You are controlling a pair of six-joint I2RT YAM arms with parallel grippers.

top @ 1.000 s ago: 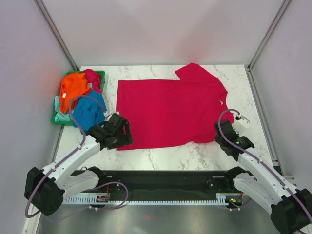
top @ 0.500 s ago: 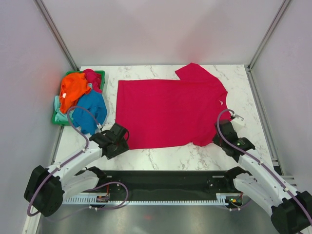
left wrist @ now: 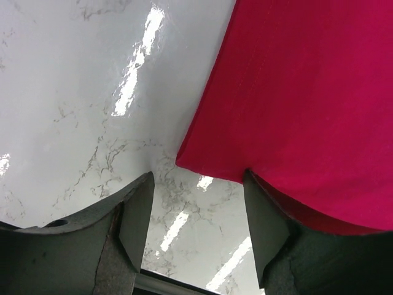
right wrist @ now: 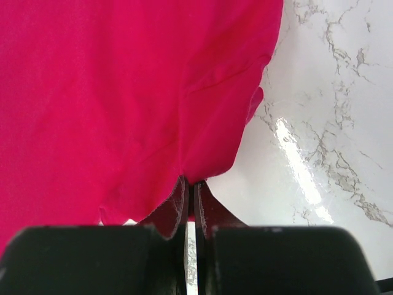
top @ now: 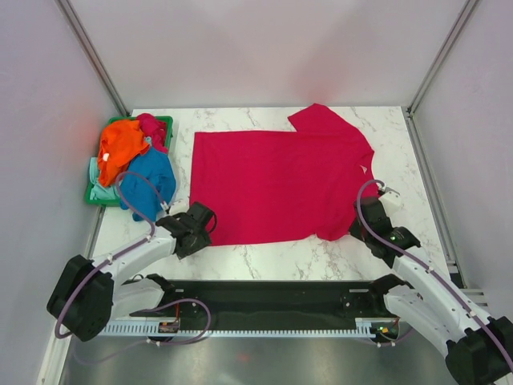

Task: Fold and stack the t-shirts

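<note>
My left gripper (top: 200,221) sits low at the near left corner of the red shirt (top: 276,180), which lies spread flat on the marble desk (top: 405,144) with its hem towards my left side and its collar towards my right. One short sleeve points to the far edge of the desk. Through my left wrist camera I see my fingers (left wrist: 132,221) held wide apart, with the corner of the shirt lying in the gap between them. The cloth's edge reaches the inner side of one finger, and nothing is clamped there. My right gripper (top: 365,224) is at the shirt's near right edge, just beside the collar end. In my right wrist camera its two fingers (right wrist: 172,209) are pressed together with only a sliver of a gap, pinching a bunched fold of the red cloth at their tips, and creases run out from that spot. Far to my left, at the desk's edge, stands a green basket (top: 167,121) heaped with crumpled clothes. An orange shirt (top: 120,146) lies on top, a blue shirt (top: 149,178) spills over the near rim onto the desk, and a mint shirt (top: 98,191) shows underneath at the left side.
</note>
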